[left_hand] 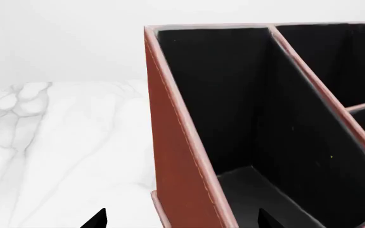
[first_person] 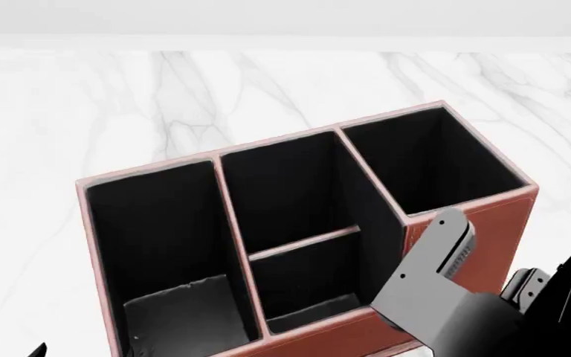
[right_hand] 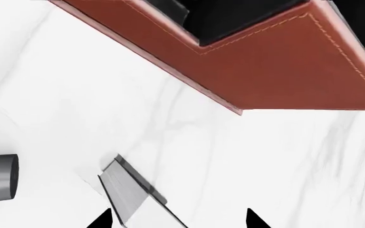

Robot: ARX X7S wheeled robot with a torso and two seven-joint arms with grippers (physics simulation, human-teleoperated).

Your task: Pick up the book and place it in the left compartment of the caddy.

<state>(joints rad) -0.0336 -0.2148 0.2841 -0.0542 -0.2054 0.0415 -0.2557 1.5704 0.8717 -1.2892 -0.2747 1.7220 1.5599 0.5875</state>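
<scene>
The reddish-brown caddy point(first_person: 484, 238) fills the head view, and its long undivided left compartment point(first_person: 157, 230) shows only black lining and floor. My left gripper point(left_hand: 182, 221) is open, its fingertips either side of the caddy's left end wall point(left_hand: 176, 156), above the left compartment point(left_hand: 233, 104). My right gripper point(right_hand: 177, 219) is open and empty over the marble beside the caddy's taller end point(right_hand: 277, 61). A flat slab point(right_hand: 125, 187) with a grey face, dark edge and white side lies on the marble beyond its fingertips. It looks like the book, but I cannot be sure.
White marble tabletop point(first_person: 265, 82) surrounds the caddy. My grey right arm link point(first_person: 434, 275) crosses the caddy's front wall near the taller end. A grey cylindrical robot part point(right_hand: 2, 178) shows at the edge of the right wrist view.
</scene>
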